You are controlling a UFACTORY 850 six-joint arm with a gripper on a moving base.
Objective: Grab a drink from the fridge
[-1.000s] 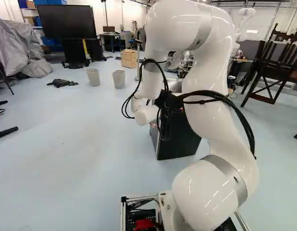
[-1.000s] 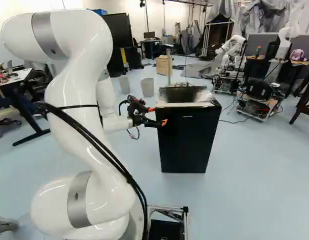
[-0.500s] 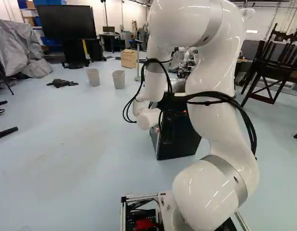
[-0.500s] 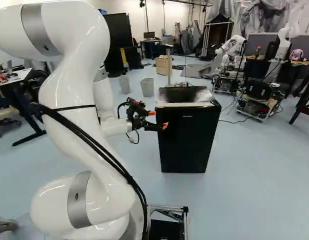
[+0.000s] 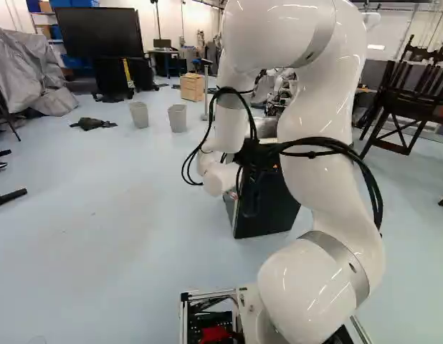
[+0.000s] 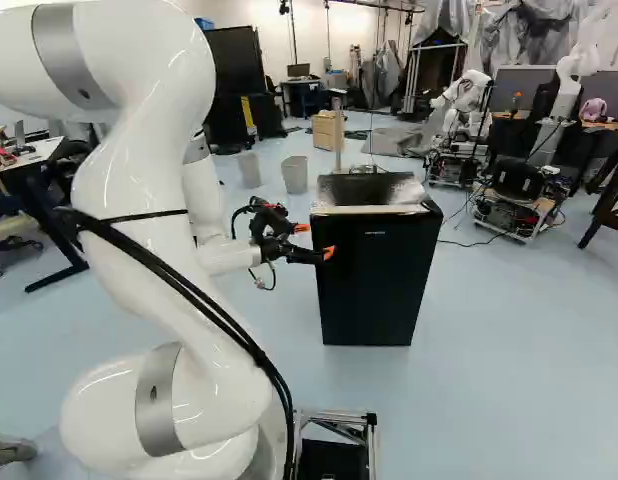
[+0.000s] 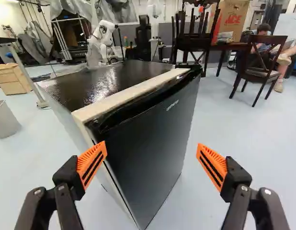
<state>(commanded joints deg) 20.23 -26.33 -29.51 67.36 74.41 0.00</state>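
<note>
In the right base view my gripper stands at the left upper edge of the black fridge, one orange tip overlapping its door's outline. The fridge door is closed, and whatever is inside is hidden. Seen from the wrist, the gripper is open with nothing gripped. The fridge door lies ahead between the spread fingers, its light-edged hinge or opening side nearer one finger; contact cannot be told. In the left base view the arm partly covers the fridge.
Two grey bins and a wooden drawer unit stand beyond the fridge. Another robot is at the back. Dark chairs stand past the fridge, one with a person seated behind it. A desk is at the right base view's left.
The arm has shifted, its elbow moving left in the right base view, and the gripper has moved slightly on the level beside the fridge. The fridge and the base have stayed put.
</note>
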